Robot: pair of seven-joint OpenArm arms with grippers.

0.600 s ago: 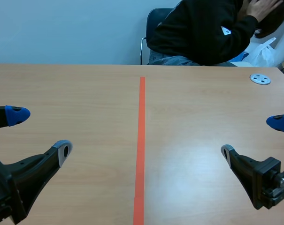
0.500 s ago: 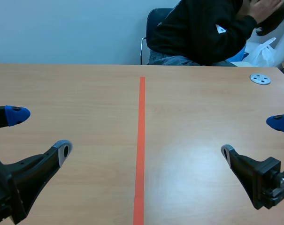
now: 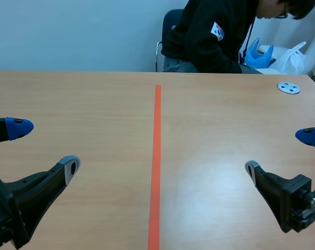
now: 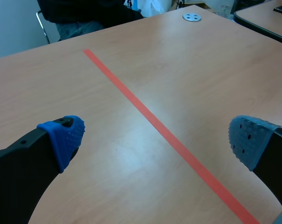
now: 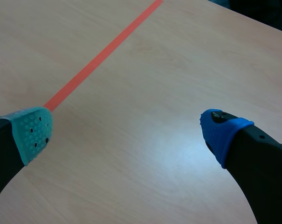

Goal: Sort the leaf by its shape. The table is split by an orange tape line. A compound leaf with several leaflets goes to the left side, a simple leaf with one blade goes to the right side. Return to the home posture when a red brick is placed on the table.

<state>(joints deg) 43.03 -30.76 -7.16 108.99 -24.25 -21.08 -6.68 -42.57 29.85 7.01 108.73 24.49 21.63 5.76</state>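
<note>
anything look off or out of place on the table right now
Nothing stands out. The orange tape line runs straight down the table, the left pincer and right pincer hang open and empty on their own sides, and a small grey disc lies flat near the far right corner.

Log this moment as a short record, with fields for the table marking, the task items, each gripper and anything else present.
surface: wooden table
marking: orange tape line running down the middle, away from the robot
leaf: none in view
red brick: none in view
left gripper: open, holding nothing, over the left half
right gripper: open, holding nothing, over the right half
other item: round metal disc with holes, far right of the table
person: seated across the table on a dark chair, leaning forward
</note>
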